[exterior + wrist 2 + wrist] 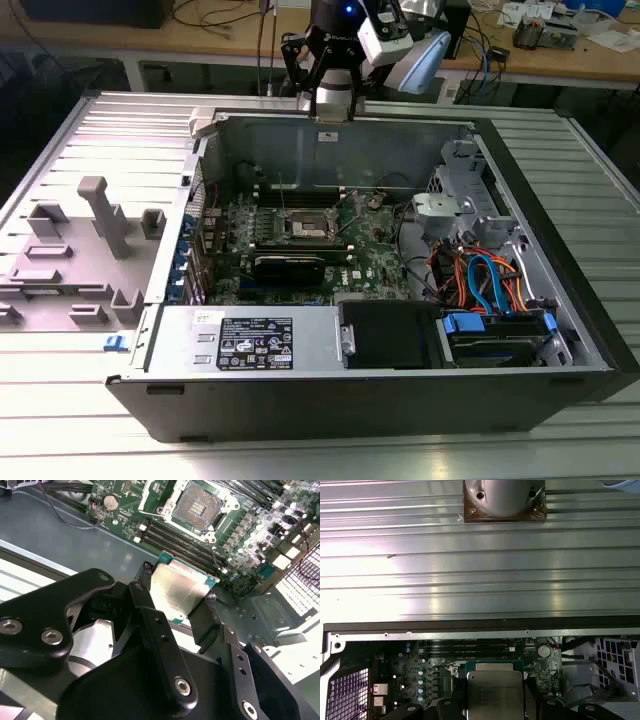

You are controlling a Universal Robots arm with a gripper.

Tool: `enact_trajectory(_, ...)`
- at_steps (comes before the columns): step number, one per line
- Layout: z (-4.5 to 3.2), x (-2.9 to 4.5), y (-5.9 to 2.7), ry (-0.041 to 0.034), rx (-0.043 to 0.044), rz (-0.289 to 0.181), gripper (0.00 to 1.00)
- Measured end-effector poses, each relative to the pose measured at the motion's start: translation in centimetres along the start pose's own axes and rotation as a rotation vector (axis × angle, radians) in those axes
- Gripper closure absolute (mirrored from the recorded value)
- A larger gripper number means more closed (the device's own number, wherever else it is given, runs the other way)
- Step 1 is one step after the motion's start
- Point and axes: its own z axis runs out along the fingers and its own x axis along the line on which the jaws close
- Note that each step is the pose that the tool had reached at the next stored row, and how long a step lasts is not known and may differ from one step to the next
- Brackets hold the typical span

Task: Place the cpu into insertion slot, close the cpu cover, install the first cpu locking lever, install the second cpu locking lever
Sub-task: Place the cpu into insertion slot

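Noted the cpu [177, 592] pinched by two opposite edges in the gripper [176, 589], dull silver top up, green rim showing. Black fingers [150, 615] narrowed onto the chip, touching it on both sides. Same grip on the cpu [495, 692] in the first wrist view. Held in the air, clear of the board, not in the insertion slot [202, 505]. Found that slot bare: dark pin field inside a silver rim, long black memory slots [175, 540] between it and the chip in the second wrist view. Logged a coin cell [111, 501] near the board edge. In the exterior view, placed the gripper [333, 100] at the far wall of the computer case [330, 165], well apart from the insertion slot [306, 228] at mid-board. Marked around it: a black card [290, 268] just beside the slot, orange and blue cables [480, 275] toward the exterior view's right, a labelled box [255, 345] along the near wall, a grey fixture [105, 220] on the ribbed table [60, 130] toward the exterior view's left.
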Motion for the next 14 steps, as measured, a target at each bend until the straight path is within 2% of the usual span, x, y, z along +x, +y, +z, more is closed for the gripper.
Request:
enact_trajectory(9, -0.02, -0.01, -0.16, 0.0000, 0.0000, 0.000, 0.45)
enact_trajectory(14, -0.07, -0.03, -0.84, 0.0000, 0.0000, 0.000, 0.45)
